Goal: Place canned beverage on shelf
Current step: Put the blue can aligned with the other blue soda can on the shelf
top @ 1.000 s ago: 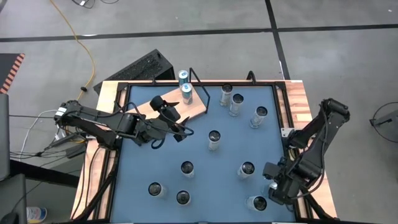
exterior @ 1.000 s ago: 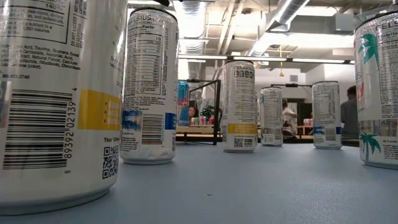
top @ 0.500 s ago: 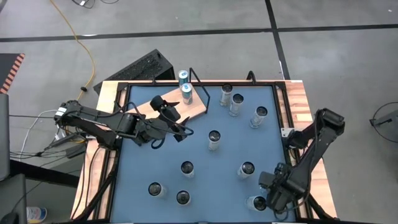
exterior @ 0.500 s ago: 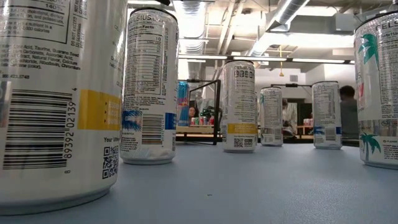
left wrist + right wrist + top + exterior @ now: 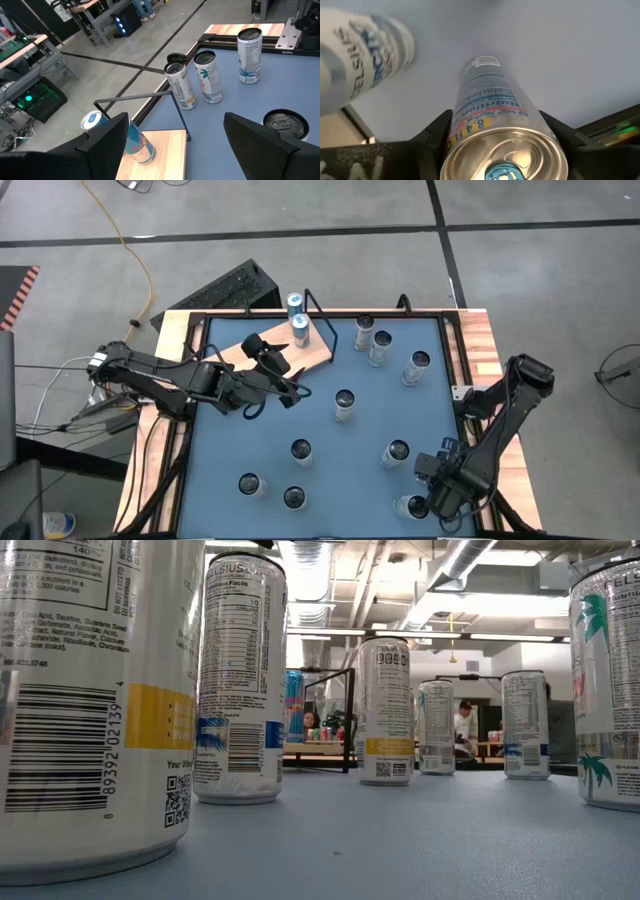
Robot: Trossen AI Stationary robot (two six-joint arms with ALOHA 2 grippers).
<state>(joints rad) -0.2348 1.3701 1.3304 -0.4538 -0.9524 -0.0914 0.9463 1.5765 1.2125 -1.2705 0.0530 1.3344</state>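
The pale-wood shelf (image 5: 262, 352) with its black wire frame lies at the table's far left, and two blue cans (image 5: 299, 328) stand by the frame. My left gripper (image 5: 292, 388) hovers open just near of the shelf with nothing between its fingers (image 5: 180, 145). Several white cans stand on the blue tabletop. My right gripper (image 5: 422, 498) is at the near right corner, pointing down, shut on one blue-and-silver can (image 5: 411, 507) that shows between its fingers in the right wrist view (image 5: 496, 125). My right gripper has the blue-and-silver can between its two fingers, which lie against opposite sides of the can's wall just below the top rim (image 5: 459, 131). The fingers come from above, pointing down. The can stands upright with its bottom (image 5: 481, 64) on the blue tabletop.
White cans stand nearby: one (image 5: 397, 452) just far of the held can, two (image 5: 294, 497) at the near left, two (image 5: 344, 402) mid-table and three (image 5: 380, 345) at the far right. Black rails and wooden edges (image 5: 490, 350) border the table.
My right arm has swung down and toward the table's near edge, bringing its gripper lower over the blue-and-silver can at the near right. The can stays standing in its place. My left arm has kept still.
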